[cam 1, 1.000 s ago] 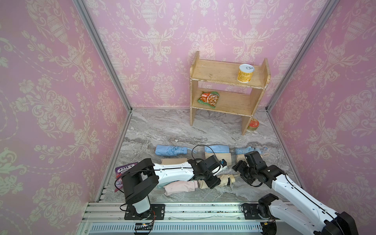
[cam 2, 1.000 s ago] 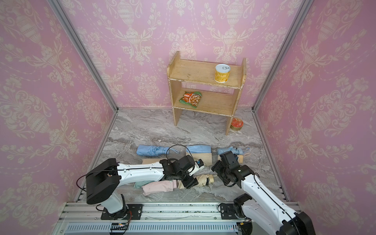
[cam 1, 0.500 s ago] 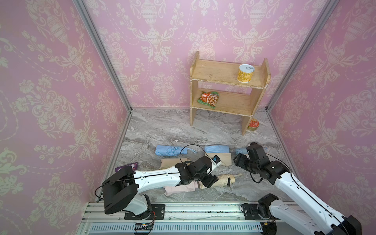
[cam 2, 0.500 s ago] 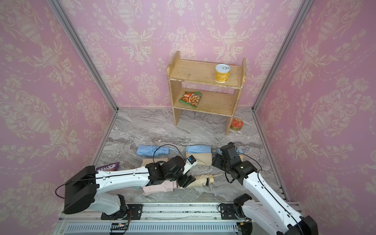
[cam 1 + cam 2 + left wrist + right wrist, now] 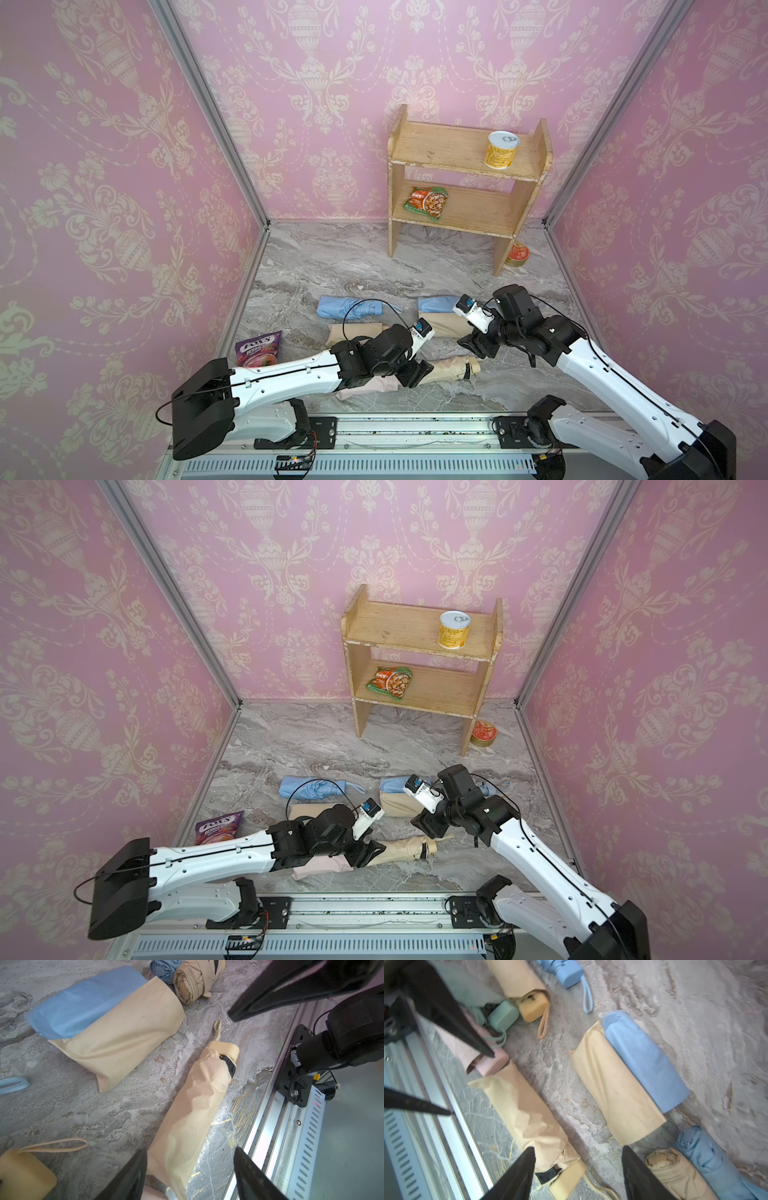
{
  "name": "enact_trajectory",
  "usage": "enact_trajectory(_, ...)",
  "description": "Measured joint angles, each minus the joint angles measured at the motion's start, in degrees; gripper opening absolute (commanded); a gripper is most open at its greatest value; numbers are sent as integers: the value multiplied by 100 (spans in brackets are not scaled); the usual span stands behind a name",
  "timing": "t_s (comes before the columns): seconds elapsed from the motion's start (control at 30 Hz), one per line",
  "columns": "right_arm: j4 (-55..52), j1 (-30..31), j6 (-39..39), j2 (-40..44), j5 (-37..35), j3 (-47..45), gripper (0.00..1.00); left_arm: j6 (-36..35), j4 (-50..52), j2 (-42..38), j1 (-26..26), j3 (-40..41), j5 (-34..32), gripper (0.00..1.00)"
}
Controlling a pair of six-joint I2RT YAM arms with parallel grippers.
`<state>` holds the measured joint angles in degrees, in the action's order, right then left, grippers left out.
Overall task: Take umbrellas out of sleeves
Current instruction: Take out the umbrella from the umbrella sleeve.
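A cream umbrella in its cream sleeve (image 5: 446, 370) (image 5: 191, 1109) (image 5: 527, 1113) lies along the table's front edge. Its handle (image 5: 225, 1049) (image 5: 569, 1178) sticks out of the sleeve's mouth. My left gripper (image 5: 415, 370) (image 5: 190, 1159) is open, and the sleeve's closed end lies below its fingers (image 5: 133, 1176). My right gripper (image 5: 478, 347) (image 5: 578, 1159) is open just above the handle end, gripping nothing. A pink umbrella in a pink sleeve (image 5: 488, 1061) (image 5: 365, 384) lies beside the closed end, partly under my left arm.
Behind lie a bare light blue umbrella (image 5: 349, 308), a flat cream sleeve (image 5: 618, 1095) and a blue sleeve (image 5: 645, 1059), and bare cream (image 5: 675, 1172) and blue (image 5: 708, 1157) umbrellas. A purple candy bag (image 5: 257, 349) is front left. A wooden shelf (image 5: 465, 187) stands at the back.
My left arm has swung its elbow out to the left, and its gripper has slid to the sleeve's closed end. My right gripper has moved left over the handle.
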<state>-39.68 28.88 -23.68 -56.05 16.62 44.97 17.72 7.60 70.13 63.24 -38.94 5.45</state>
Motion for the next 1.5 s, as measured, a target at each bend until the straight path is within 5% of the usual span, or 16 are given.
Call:
enact_trajectory(0.23, -1040, 358, -1832, -170, 186, 0, 68, 2, 238, -157, 0, 205, -4, 62)
enact_trajectory(0.47, -1528, 782, -2581, -337, -358, -55, 64, 24, 269, -155, 0, 236, -4, 55)
enact_trajectory(1.0, -710, 1521, -2758, -398, -1895, -850, 60, 682, 417, 20, 46, 289, -20, 50)
enact_trajectory(1.5, -39, 1853, -2892, -640, -2527, -1130, 54, 1388, 365, 640, 76, 289, 98, 42)
